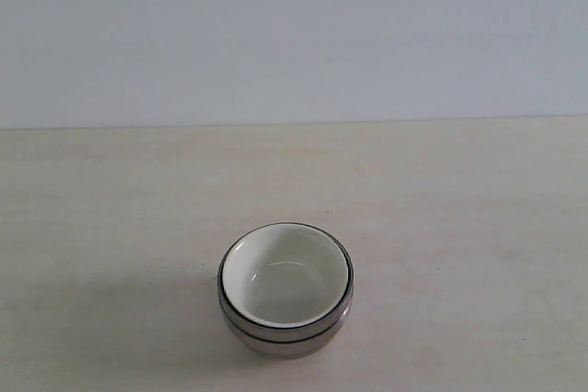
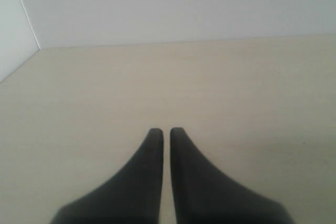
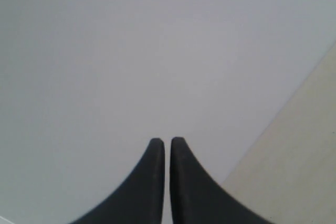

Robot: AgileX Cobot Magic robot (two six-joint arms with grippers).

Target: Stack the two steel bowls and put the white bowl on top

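my left hand (image 2: 166,132) narrow, nearly closed, holding nothing, above the bench (image 2: 236,87), my right hand (image 3: 167,142) the same, white bowl (image 1: 286,274) nested atop the two steel bowls (image 1: 285,335), stack away from both hands

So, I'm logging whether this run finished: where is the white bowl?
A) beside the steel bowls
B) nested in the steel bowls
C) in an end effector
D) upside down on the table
B: the white bowl sits upright inside the stacked steel bowls, and neither wrist view shows it.
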